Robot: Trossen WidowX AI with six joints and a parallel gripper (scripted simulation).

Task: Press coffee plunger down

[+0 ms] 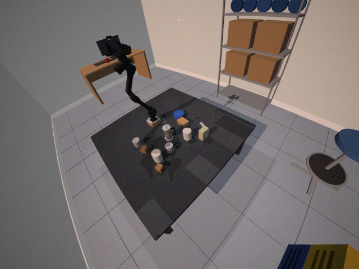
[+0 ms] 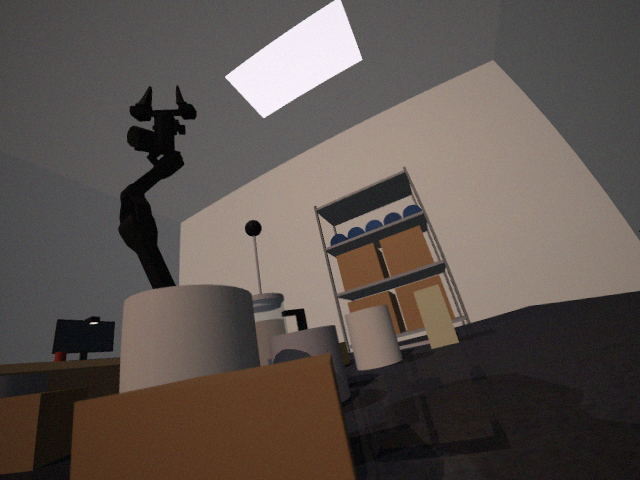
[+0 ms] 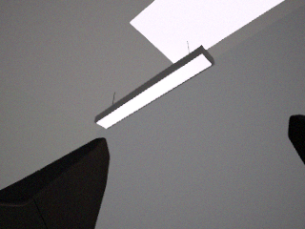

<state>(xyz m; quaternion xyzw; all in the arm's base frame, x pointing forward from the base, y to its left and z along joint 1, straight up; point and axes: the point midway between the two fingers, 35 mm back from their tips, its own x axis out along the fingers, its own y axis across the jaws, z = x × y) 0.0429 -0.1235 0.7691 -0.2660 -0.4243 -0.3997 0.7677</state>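
Note:
The coffee press (image 1: pixel 167 131) (image 2: pixel 268 308) is a glass cylinder with a black handle, standing upright near the middle of the dark table (image 1: pixel 174 191). Its plunger rod is fully up, topped by a black knob (image 1: pixel 163 115) (image 2: pixel 252 227). My arm (image 1: pixel 130 83) rises from its base close behind the press and reaches high up and away from the press. My gripper (image 2: pixel 163 96) (image 3: pixel 198 136) points at the ceiling, open and empty, far above and behind the press. The wrist view shows only the ceiling lamp between the fingers.
Around the press stand white cylinders (image 1: pixel 187 134) (image 1: pixel 156 155) (image 1: pixel 136 142), a mug (image 1: pixel 169 147), small brown boxes (image 1: pixel 183 121) (image 1: pixel 159 167), a blue disc (image 1: pixel 179 114) and a cream carton (image 1: pixel 203 132). A shelf rack (image 1: pixel 254 52), a desk and a stool (image 1: pixel 327 169) stand off the table.

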